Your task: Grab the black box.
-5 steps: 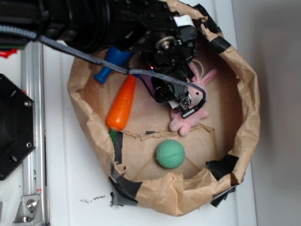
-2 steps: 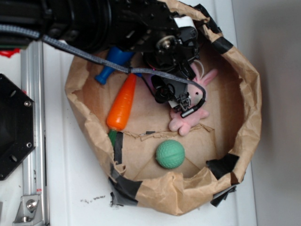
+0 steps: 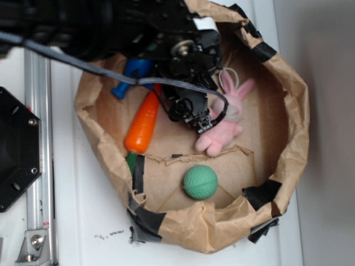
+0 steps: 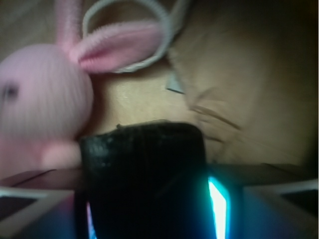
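Observation:
The black box (image 4: 143,174) fills the gap between my fingers at the bottom of the wrist view. A thin strip of light shows along each of its sides. In the exterior view the arm hides the box. My gripper (image 3: 194,117) points down inside the brown paper bag (image 3: 288,111), shut on the box, just left of the pink bunny (image 3: 222,132). The bunny's head (image 4: 42,94) sits right behind the box's upper left corner.
An orange carrot (image 3: 144,124) and a blue toy (image 3: 130,75) lie left of the gripper. A green ball (image 3: 200,181) sits near the bag's front. A white loop (image 4: 129,30) lies by the bunny's ears. A black hexagonal plate (image 3: 16,149) is outside the bag at the left.
The gripper has shifted left, away from the bunny, uncovering more of its body. The bunny's feet and the bag's left wall have shifted slightly.

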`<action>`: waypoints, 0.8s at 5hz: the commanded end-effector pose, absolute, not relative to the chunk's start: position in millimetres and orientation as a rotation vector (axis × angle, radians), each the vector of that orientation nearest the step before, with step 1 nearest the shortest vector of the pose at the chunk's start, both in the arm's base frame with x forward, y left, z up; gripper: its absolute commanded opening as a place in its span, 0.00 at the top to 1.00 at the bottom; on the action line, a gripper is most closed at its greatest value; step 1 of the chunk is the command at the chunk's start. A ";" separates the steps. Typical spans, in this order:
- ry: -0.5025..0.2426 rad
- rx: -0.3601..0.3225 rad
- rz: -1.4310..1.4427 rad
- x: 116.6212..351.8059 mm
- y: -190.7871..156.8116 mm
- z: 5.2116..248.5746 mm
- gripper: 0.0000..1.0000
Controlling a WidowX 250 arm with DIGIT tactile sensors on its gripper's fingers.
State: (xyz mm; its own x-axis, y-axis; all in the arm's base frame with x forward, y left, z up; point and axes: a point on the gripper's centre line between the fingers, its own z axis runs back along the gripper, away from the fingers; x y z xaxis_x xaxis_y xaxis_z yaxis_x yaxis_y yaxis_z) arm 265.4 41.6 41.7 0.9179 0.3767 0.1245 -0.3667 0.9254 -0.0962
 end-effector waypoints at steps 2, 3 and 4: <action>-0.098 -0.099 0.085 253.9 18.7 154.6 1.00; -0.099 -0.119 -0.017 251.2 2.4 170.1 1.00; -0.067 -0.143 -0.049 250.7 -10.1 165.0 1.00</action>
